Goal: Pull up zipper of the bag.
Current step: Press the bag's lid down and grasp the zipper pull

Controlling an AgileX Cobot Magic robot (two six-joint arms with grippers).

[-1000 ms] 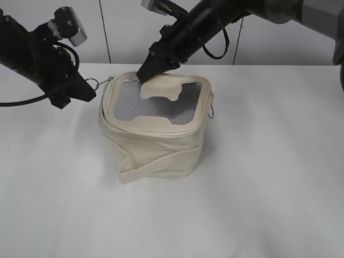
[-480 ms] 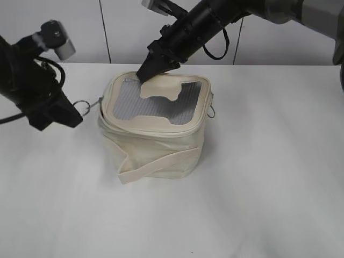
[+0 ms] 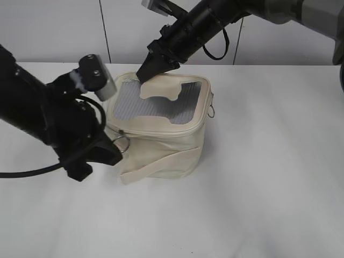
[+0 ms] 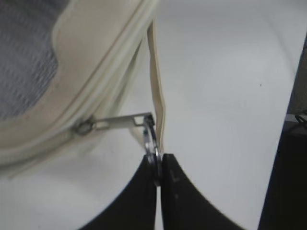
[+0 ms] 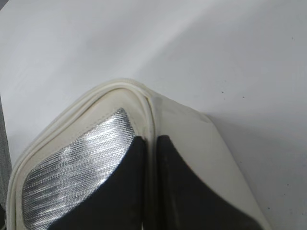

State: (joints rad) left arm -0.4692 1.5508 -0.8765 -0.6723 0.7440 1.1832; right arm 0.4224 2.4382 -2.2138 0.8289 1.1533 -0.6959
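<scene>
No readable text, labels, brands, nos. or signs in any view. Bag (image 3: 161, 129): plain cream fabric, no print or tag showing. Zipper (image 4: 120, 123) pull: bare metal, no stamp legible. Left tool (image 4: 157, 179): a faint raised mark on one finger, too blurred to read. Desk (image 3: 258, 204): blank white.

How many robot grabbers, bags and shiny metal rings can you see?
Grippers: 2, the left gripper and the right gripper
Bags: 1, the cream bag
Metal rings: 2, the zipper pull ring and a side ring
Total: 5
</scene>
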